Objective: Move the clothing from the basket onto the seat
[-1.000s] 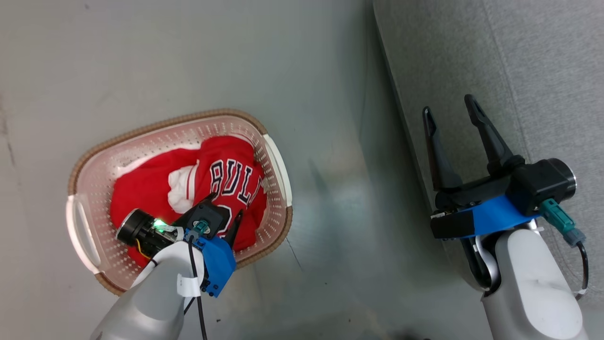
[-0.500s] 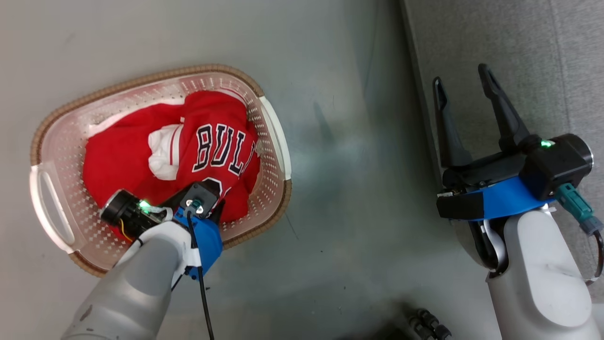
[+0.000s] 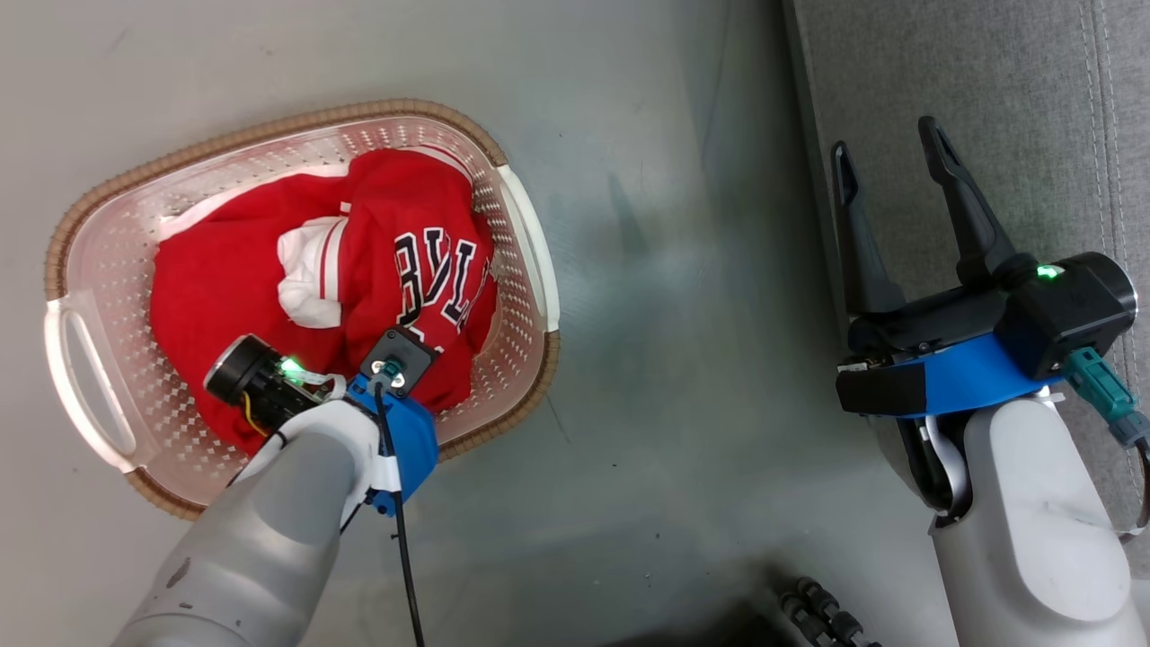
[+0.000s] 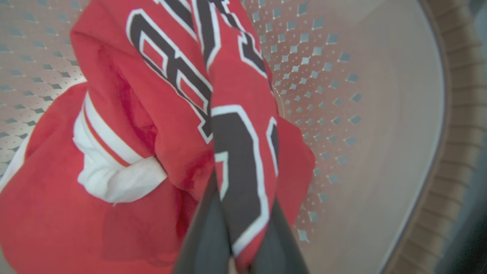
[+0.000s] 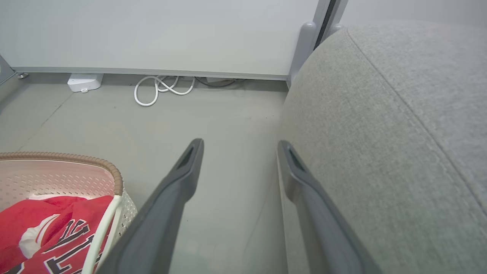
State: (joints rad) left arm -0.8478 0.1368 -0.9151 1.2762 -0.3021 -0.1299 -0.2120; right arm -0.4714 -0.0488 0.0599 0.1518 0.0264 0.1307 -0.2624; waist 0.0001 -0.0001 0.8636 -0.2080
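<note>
Since a second ago the left gripper [image 4: 243, 232] has clamped tight, and its fingers [image 4: 207, 228] now pinch a fold of the red jersey [image 3: 431, 270], bunching the BULLS lettering. Jersey and a plainer red piece [image 3: 216, 296] with white trim lie heaped in the cream perforated basket [image 3: 269, 135] on the grey floor [image 3: 665, 270]. Off to the right, the right gripper [image 3: 885, 139] hangs spread wide and empty at the edge of the light-grey seat [image 3: 988, 81].

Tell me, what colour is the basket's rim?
The basket rim is brown, woven-looking; head view shows it best.
</note>
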